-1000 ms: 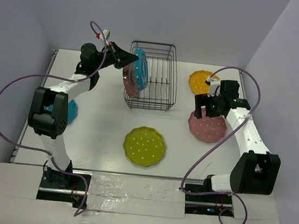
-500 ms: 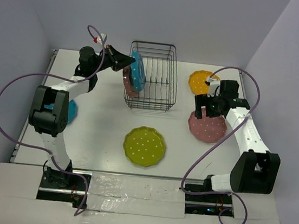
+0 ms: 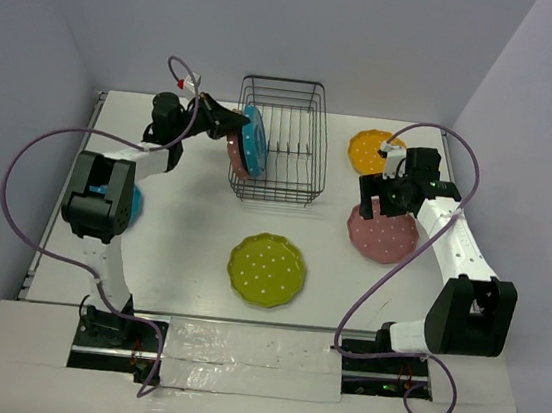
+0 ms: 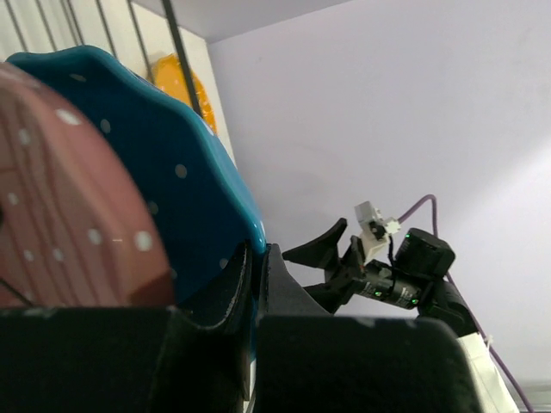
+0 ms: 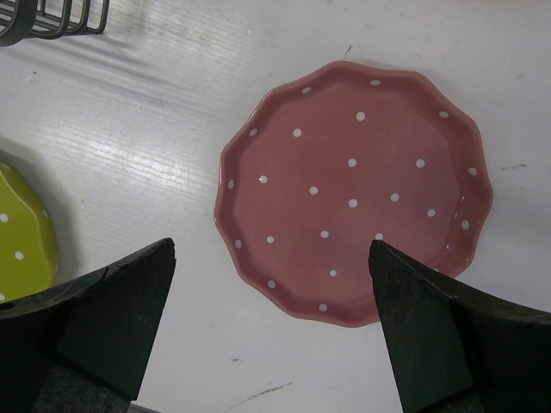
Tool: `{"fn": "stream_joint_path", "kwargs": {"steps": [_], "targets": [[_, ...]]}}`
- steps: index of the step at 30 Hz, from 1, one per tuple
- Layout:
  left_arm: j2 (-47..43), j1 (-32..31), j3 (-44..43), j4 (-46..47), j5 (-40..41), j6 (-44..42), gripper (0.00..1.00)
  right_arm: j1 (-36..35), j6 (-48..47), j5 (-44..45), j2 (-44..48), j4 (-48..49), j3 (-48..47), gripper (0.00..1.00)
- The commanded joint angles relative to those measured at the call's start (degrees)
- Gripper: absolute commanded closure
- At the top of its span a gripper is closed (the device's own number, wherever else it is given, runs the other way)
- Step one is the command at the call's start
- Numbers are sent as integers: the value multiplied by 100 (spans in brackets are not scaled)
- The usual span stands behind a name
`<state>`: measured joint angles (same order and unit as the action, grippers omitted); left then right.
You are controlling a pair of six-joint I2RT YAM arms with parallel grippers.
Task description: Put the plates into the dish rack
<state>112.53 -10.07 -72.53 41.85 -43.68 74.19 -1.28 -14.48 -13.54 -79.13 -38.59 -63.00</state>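
Left gripper [image 3: 236, 121]: jaws pinched on the rim of a teal plate [image 4: 155, 172], which stands on edge at the left end of the dish rack [image 3: 316, 141], against an upright pink plate [image 3: 234, 153].
Right gripper [image 5: 271, 254]: fingers spread wide, directly above a second pink plate [image 5: 353, 189] that lies flat on the table [image 3: 184, 215].

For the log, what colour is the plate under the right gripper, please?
Pink plate, white dots; right wrist view.

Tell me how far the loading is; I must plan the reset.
Done: one pink plate stands at the dish rack's left end. In hand: the left gripper clamps a teal plate upright beside it. Left: four flat on the table: the other pink plate under the open right gripper, the yellow-green plate, the orange-yellow plate, a second teal plate by the left arm.
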Motion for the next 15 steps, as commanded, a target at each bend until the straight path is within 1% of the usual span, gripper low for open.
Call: {"fn": "stream_joint_path", "kwargs": {"steps": [1, 3, 4, 6, 9, 10, 13, 15], "targets": [[-12, 31, -533, 448, -44, -229, 98, -39, -46, 36, -23, 106, -169, 0], [41, 31, -551, 351, -88, -326, 96, -39, -64, 36, -23, 106, -160, 0], [41, 31, -551, 316, -123, -361, 91, -39, -64, 44, -23, 106, -160, 0], [23, 22, -569, 219, -158, -466, 86, -39, -64, 36, -32, 123, -168, 0], [-38, 22, -630, -9, -184, -659, 76, -39, -46, 1, -41, 123, -186, 0], [-99, 13, -657, -88, -185, -721, 68, -39, -37, -17, -41, 123, -195, 0], [-222, -4, -823, -553, -158, -1055, 54, -39, -37, -35, -23, 123, -204, 0], [-363, -4, -920, -904, -106, -1283, 47, -39, -37, -35, 12, 106, -212, 0]]}}
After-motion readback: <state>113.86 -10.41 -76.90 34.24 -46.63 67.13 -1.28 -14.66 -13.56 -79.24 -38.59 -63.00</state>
